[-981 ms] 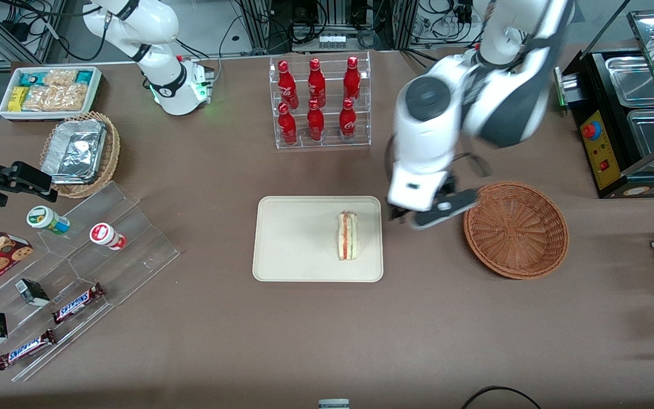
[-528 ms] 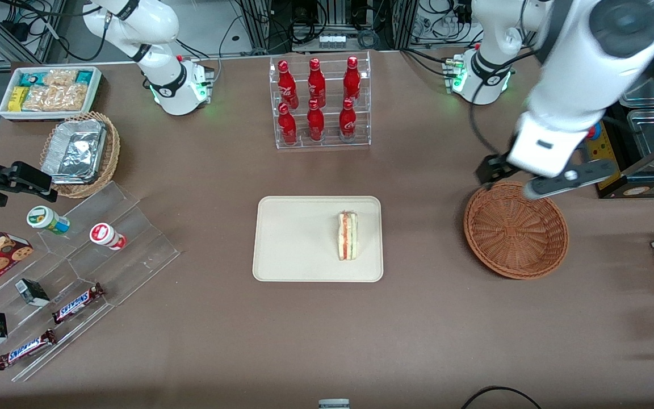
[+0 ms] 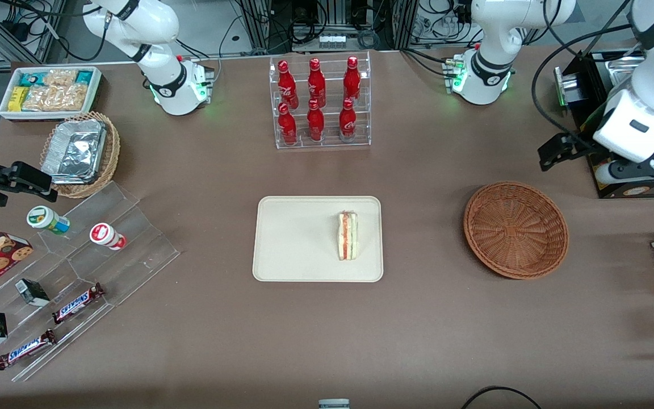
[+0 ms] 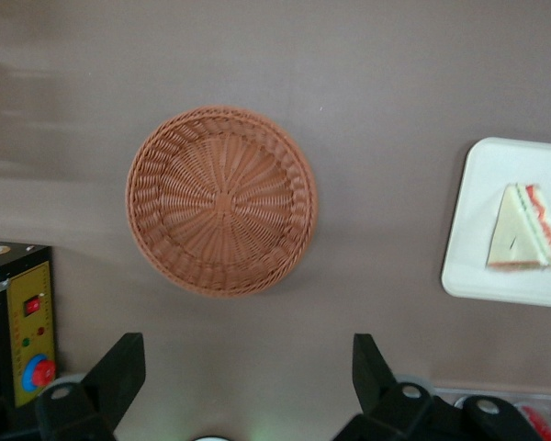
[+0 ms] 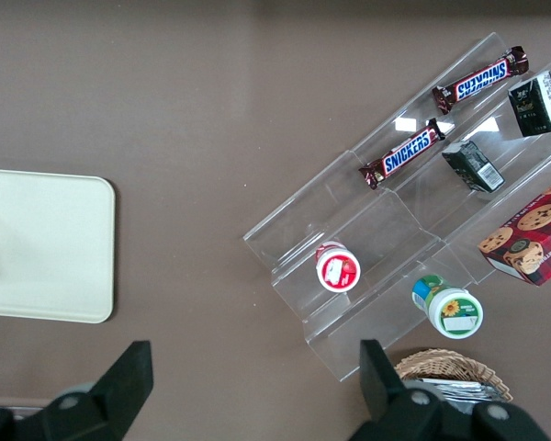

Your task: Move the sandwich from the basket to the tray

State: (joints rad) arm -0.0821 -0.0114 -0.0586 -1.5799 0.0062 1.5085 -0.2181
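**Sandwich delivered, arm drawn clear**

Going left to right in the front view: one cream tray (image 3: 281, 238) sat mid-table, and one sandwich (image 3: 348, 236) rested on it toward its three o'clock edge, standing on a cut face so its pink and green layers showed. That placement suggested the task was essentially done. One reddish-brown wicker basket (image 3: 515, 229) lay at the tray's three o'clock, well apart, holding nothing. The left gripper (image 3: 611, 162) hung raised at the basket's one o'clock, near the working arm's end of the table, probably parked out of the way. Its fingers (image 4: 115, 372) stood spread apart, gripping nothing. At the tray's twelve o'clock, six red cola bottles (image 3: 315, 99) filled a clear rack.
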